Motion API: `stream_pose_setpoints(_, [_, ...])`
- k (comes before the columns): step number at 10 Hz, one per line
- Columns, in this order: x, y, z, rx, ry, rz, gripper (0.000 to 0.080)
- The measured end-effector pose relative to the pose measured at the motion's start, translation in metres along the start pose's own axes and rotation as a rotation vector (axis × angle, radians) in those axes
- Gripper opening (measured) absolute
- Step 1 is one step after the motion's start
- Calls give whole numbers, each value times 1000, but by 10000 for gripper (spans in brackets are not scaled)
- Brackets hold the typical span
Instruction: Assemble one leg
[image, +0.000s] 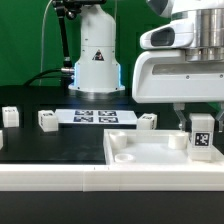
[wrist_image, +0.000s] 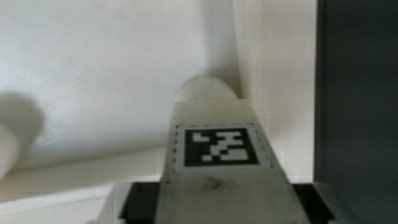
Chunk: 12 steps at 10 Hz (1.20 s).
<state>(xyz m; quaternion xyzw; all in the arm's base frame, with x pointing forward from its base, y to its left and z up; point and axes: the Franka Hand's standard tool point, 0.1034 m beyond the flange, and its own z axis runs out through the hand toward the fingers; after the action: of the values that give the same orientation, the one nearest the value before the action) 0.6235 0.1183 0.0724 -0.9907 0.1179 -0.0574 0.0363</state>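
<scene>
One leg (image: 201, 135): white post, tag facing out, upright over the white panel's corner at the exterior view's right; contact with the panel cannot be told.
Pincer (image: 200, 117): clenched on the leg, gripping its upper part from both sides.
Wrist view: leg (wrist_image: 217, 150) sits between the fingers (wrist_image: 135, 200), pale panel surface behind it.
White panel (image: 140, 155): rimmed, flat on the desk (image: 30, 140).
Marker board (image: 95, 117): behind the panel, apart.
Spare posts (image: 47, 121): three on the desk behind the panel, one more at the exterior view's left edge.

By tray (image: 150, 157) rim, leg (image: 201, 136) — marker board (image: 95, 117) behind
</scene>
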Motion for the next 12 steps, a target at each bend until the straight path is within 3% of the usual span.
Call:
stream_pose_setpoints(5, [-1,1,1,10,20,503,290])
stream_pose_setpoints(8, [-5,-2,2,4,21,805,290])
stream_pose_setpoints(12, [-5,-1,2,25,4,1015,290])
